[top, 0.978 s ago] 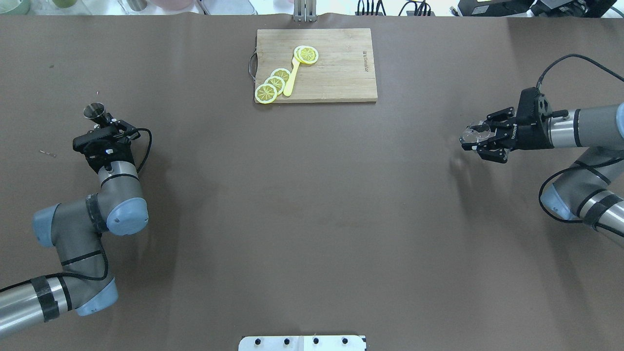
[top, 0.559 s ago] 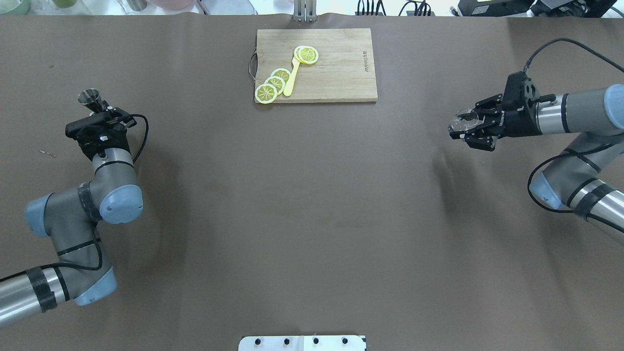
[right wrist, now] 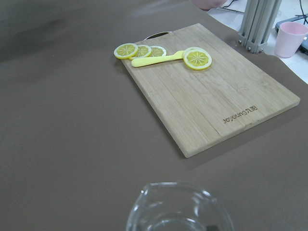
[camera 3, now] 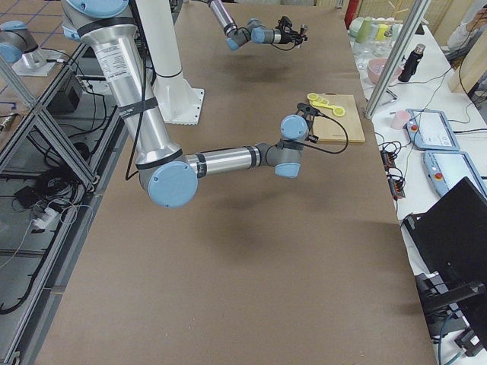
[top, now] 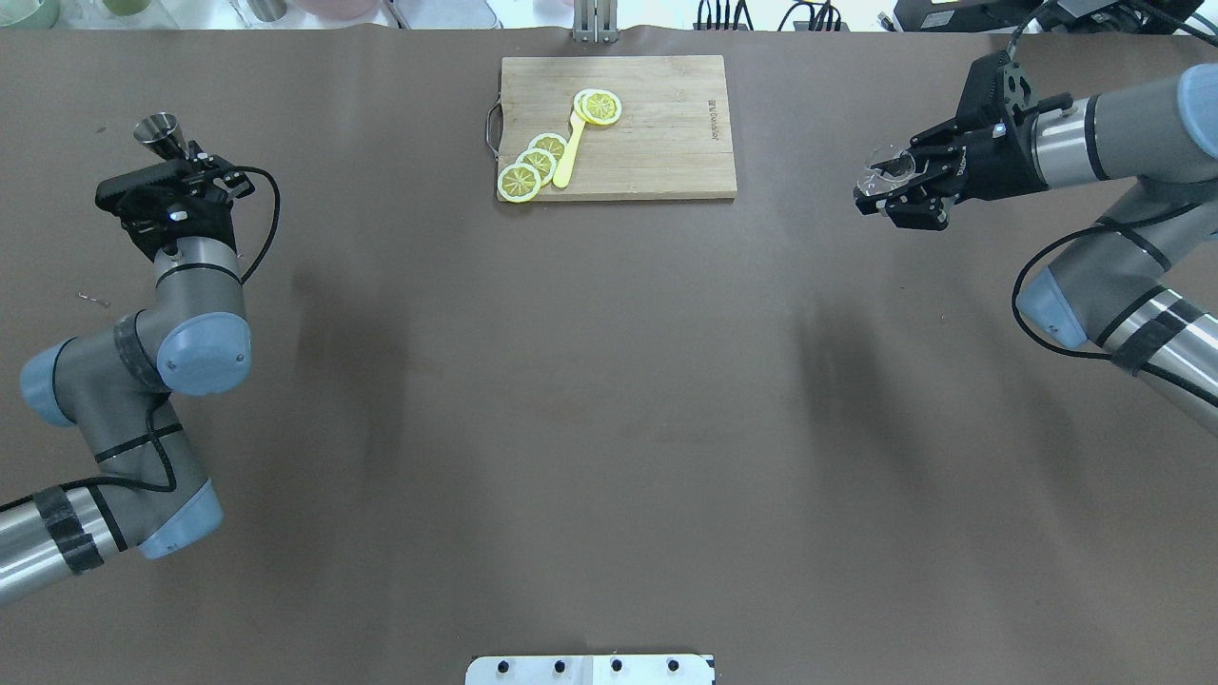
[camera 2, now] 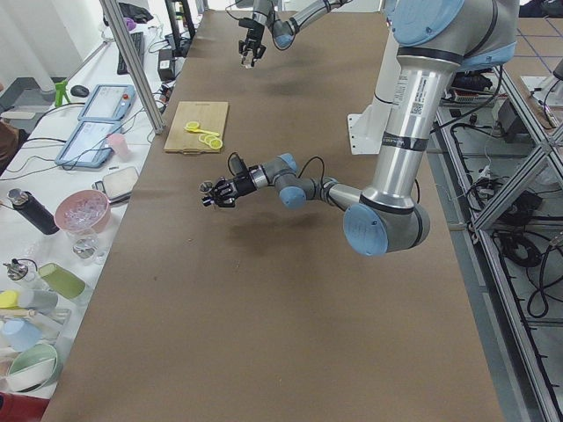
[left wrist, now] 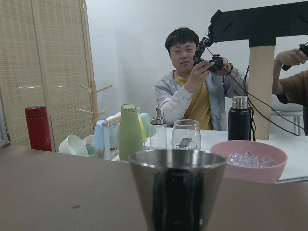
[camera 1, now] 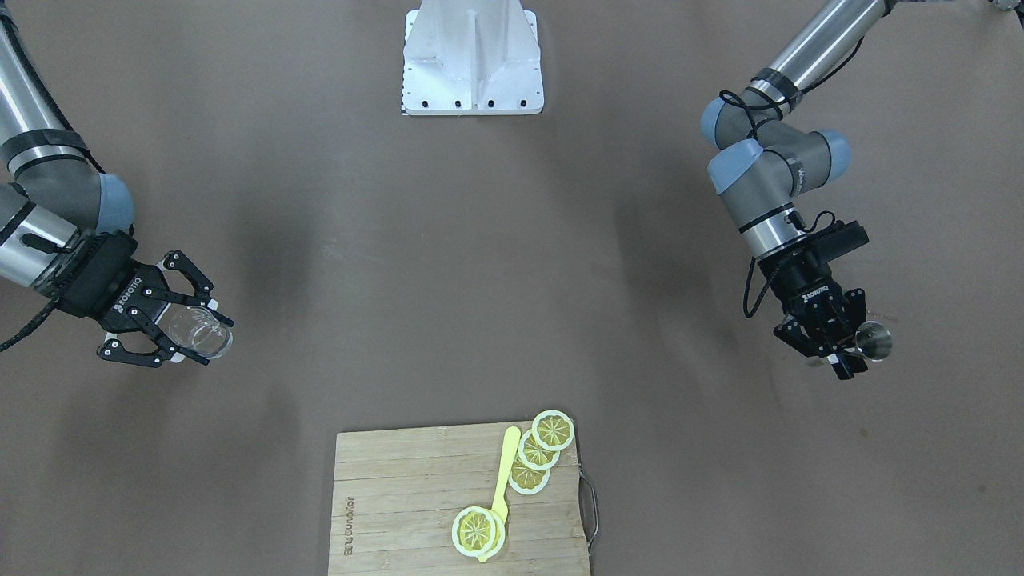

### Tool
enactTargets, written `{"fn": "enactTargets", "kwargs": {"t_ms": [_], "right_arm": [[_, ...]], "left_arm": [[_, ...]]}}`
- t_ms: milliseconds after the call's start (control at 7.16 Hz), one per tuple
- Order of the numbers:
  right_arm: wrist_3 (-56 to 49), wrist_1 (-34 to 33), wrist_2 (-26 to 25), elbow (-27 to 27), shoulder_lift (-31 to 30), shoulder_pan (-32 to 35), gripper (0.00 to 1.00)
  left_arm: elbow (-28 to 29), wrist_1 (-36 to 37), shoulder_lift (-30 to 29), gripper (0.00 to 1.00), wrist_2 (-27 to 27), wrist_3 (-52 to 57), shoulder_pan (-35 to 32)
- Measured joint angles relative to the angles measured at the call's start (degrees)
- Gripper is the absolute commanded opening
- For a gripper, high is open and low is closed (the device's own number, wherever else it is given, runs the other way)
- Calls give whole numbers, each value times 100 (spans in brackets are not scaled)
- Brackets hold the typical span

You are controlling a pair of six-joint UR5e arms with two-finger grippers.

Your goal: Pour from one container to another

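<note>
The left arm (top: 195, 333) bends sharply at the elbow. Its left gripper (top: 179, 157) is clamped on an upright, flared steel cup (top: 157, 132) above the table's (top: 609, 381) far left. The right arm (top: 1123, 143) reaches inward. The right gripper (top: 893, 183), marked ROBOTIQ, grips a clear glass (top: 883, 167) far right. The cutting board (top: 666, 143) reads Joyoung.

Five lemon slices (top: 520, 183), one jigger (top: 157, 131), one glass (camera 1: 196, 332).
</note>
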Motion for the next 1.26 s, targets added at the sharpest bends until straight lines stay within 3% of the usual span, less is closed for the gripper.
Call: {"fn": "enactTargets", "kwargs": {"t_ms": [419,1257], "right_arm": [[-24,-138,63,176,-16,148,0],[5,-158,92,599,-206,137,0]], "left_arm": [[-201,-344,-389,0,-394,744,-212],[-114,-395,-1097,0,-872,949,-1]]}}
